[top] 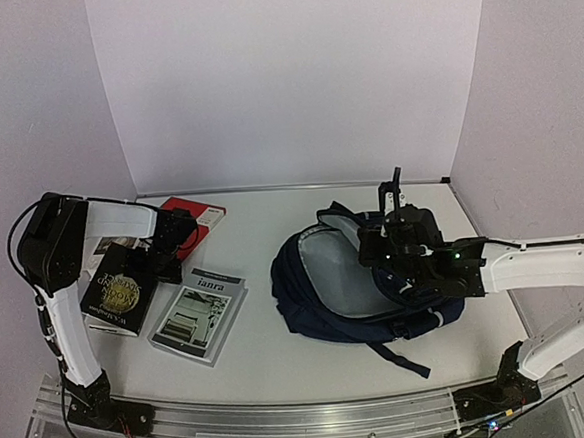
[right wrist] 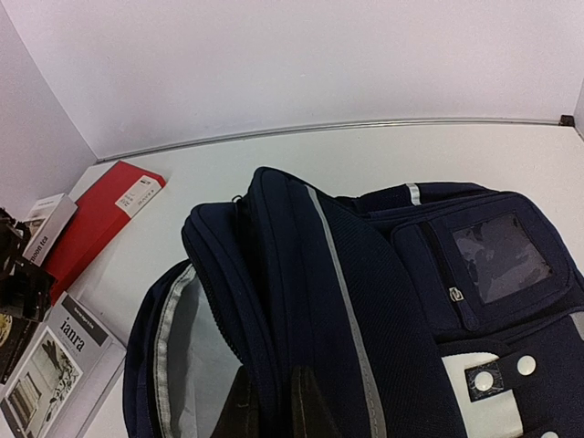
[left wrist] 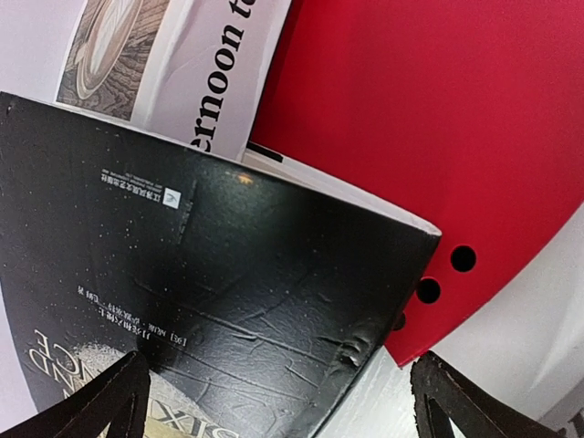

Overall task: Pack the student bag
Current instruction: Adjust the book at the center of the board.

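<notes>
Presently, the large navy blue fabric student bag (top: pixel 314 316) with thin grey-white stripes lies on the white table (top: pixel 273 230). Its main compartment gapes open and shows light grey lining.

Your right gripper (top: pixel 368 252) sits at the open edge of the student bag. In the right wrist view its fingers (right wrist: pixel 242 411) are drawn nearly together, with a fold of the navy rim pinched between them.

Your left gripper (left wrist: pixel 280 365) is well to the left of the student bag. Its jaws are spread wide and grasp nothing. A corner of a glossy black paperback book (top: pixel 117 291) with gold lettering lies between the fingertips; whether they touch it cannot be determined.

A flat red book (top: pixel 199 211) lies left of the student bag, toward the back wall. In the left wrist view the black cover overlaps its edge. A white book (left wrist: pixel 210 82) with black spine lettering shows beside the red one, also partly under the black cover. A grey-and-white booklet titled "ianra" (top: pixel 198 314) lies closest to the student bag's left side, clear of it.
</notes>
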`<move>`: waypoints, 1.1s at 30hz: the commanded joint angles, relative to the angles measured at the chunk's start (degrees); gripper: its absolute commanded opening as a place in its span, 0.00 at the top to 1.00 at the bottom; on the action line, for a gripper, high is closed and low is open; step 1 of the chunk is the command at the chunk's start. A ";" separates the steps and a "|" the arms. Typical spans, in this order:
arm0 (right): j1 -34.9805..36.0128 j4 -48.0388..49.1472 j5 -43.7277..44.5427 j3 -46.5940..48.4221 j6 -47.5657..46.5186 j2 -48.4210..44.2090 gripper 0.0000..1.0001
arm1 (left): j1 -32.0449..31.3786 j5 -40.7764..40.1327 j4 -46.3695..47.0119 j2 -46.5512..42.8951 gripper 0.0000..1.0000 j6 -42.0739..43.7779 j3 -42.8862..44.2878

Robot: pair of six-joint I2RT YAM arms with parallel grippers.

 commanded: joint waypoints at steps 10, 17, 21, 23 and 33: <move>-0.80 3.92 2.71 0.76 1.28 -3.46 1.00 | 0.65 -6.14 -2.86 3.76 0.06 0.68 -1.62; -0.93 3.89 2.30 1.40 1.20 -2.98 1.00 | 0.89 -8.51 -1.29 3.92 0.14 1.68 -2.31; -1.00 3.88 2.26 1.74 1.16 -2.92 1.00 | 0.91 -9.89 -0.69 4.36 0.21 2.30 -2.45; -1.02 3.81 2.27 1.75 1.14 -2.97 1.00 | 0.90 -10.98 -0.24 4.00 0.24 2.63 -3.20; -1.23 3.52 1.94 2.56 1.06 -2.80 1.00 | 1.72 -12.06 3.85 5.60 0.17 7.30 -4.69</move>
